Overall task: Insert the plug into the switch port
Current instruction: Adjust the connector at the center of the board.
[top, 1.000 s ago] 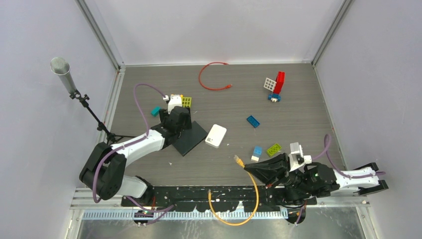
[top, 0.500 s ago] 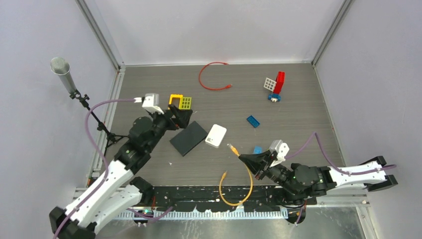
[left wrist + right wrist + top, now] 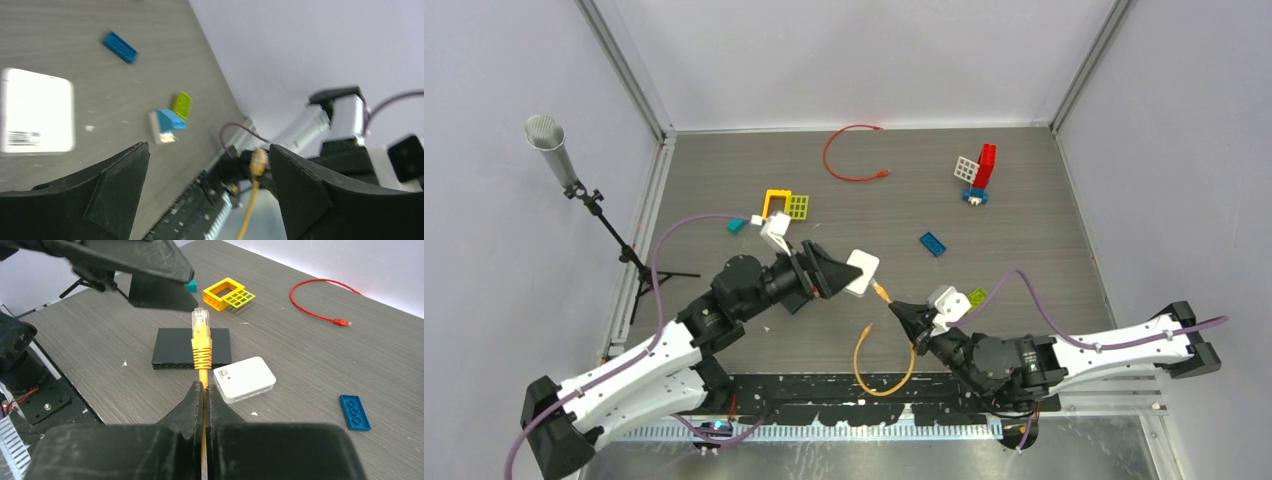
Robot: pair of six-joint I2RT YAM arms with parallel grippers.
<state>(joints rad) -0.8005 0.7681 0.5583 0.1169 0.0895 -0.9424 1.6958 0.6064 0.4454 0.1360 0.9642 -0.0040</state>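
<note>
My right gripper (image 3: 205, 386) is shut on the yellow cable just behind its plug (image 3: 201, 335), and the plug sticks out ahead, pointing at the black switch (image 3: 172, 347) on the table. From above, the plug (image 3: 879, 291) hangs just right of the white box (image 3: 864, 266), with the right gripper (image 3: 902, 312) behind it. My left gripper (image 3: 849, 272) stands open and empty over the white box's left edge. The left arm hides the switch from above. In the left wrist view, the left gripper (image 3: 208, 150) frames the plug (image 3: 258, 161).
The yellow cable's slack (image 3: 874, 370) loops over the near edge. A red cable (image 3: 849, 155), a yellow frame brick (image 3: 786, 204), a blue brick (image 3: 932, 243), a green brick (image 3: 976, 296) and a red-and-white brick stack (image 3: 979, 170) lie around. A microphone stand (image 3: 574, 180) rises at left.
The left arm swung right, off the switch, to the white box, and its jaws opened wider. The right arm carried the plug left and farther onto the table, toward the white box.
</note>
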